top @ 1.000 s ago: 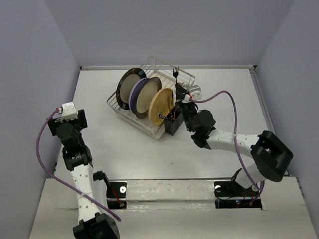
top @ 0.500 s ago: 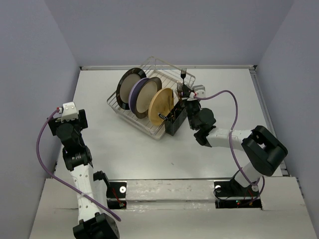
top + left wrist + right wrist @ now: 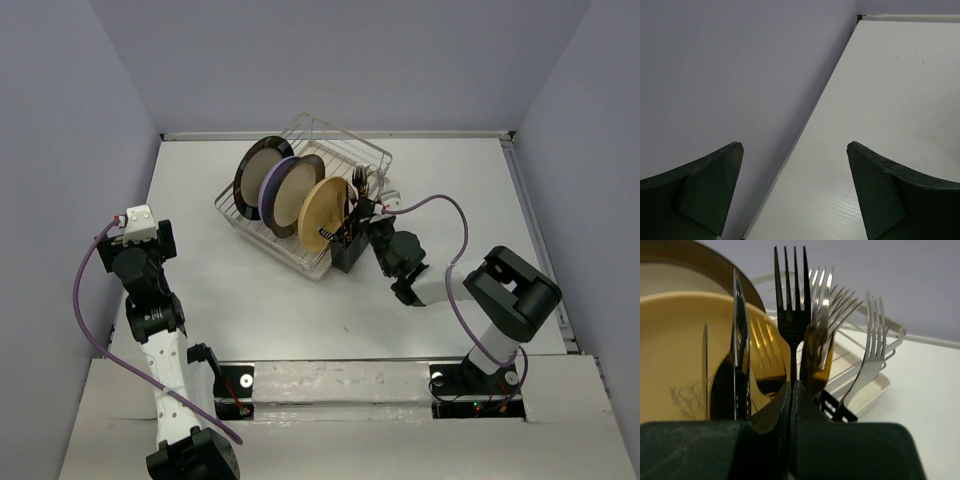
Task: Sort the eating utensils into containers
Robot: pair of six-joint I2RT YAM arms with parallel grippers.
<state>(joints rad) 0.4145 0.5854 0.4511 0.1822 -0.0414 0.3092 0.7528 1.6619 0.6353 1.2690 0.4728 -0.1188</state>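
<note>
My right gripper [image 3: 793,387] is shut on the handle of a dark fork [image 3: 790,295], which stands tines up among the utensils in the black slotted holder [image 3: 842,410]. In that holder are a silver fork [image 3: 872,340], a gold-toned fork [image 3: 817,360] and a knife [image 3: 740,340]. From above, the right gripper [image 3: 366,210] sits right over the holder [image 3: 350,252] at the rack's near right corner. My left gripper [image 3: 795,150] is open and empty, at the far left [image 3: 135,228], facing wall and bare table.
A silver wire dish rack [image 3: 330,135] on a cream tray holds four upright plates: black-rimmed [image 3: 258,170], purple, brown-rimmed and tan [image 3: 322,215]. The tan plate [image 3: 680,350] stands just left of the holder. A purple cable [image 3: 450,215] arcs over the right arm.
My right gripper has moved left and down with the dark fork, bringing it from above the rack's right edge into the holder. The left arm has not moved.
</note>
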